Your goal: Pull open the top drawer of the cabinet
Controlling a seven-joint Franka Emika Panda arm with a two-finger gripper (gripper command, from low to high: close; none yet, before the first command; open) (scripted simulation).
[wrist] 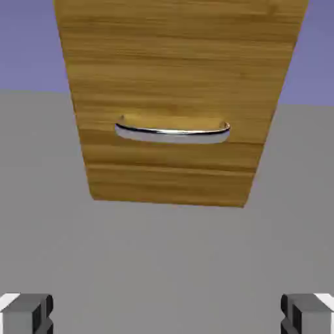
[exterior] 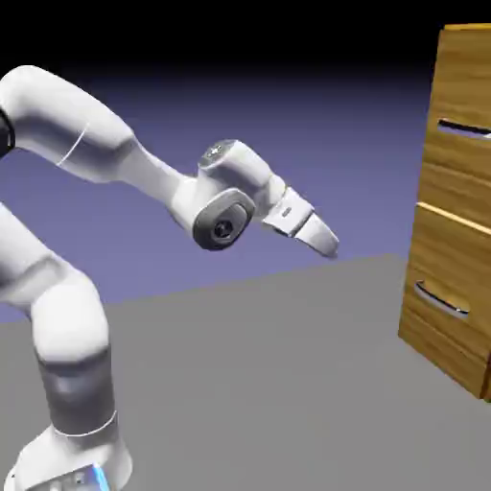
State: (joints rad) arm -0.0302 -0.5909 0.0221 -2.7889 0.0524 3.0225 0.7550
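On the cabinet (exterior: 460, 206), the wood-grain top drawer (exterior: 460, 120) sits shut, the hand (exterior: 328, 244) open, apart.

The grey worktop (exterior: 268, 384) lay flat and plain, spreading from 6 o'clock out toward 3 o'clock in the exterior view. Behind it rose the blue-violet backdrop (exterior: 288, 125), lighter low down and darkening to black toward 12 o'clock. In the hand view the same grey surface filled the lower half, with strips of backdrop at 10 and 2 o'clock.
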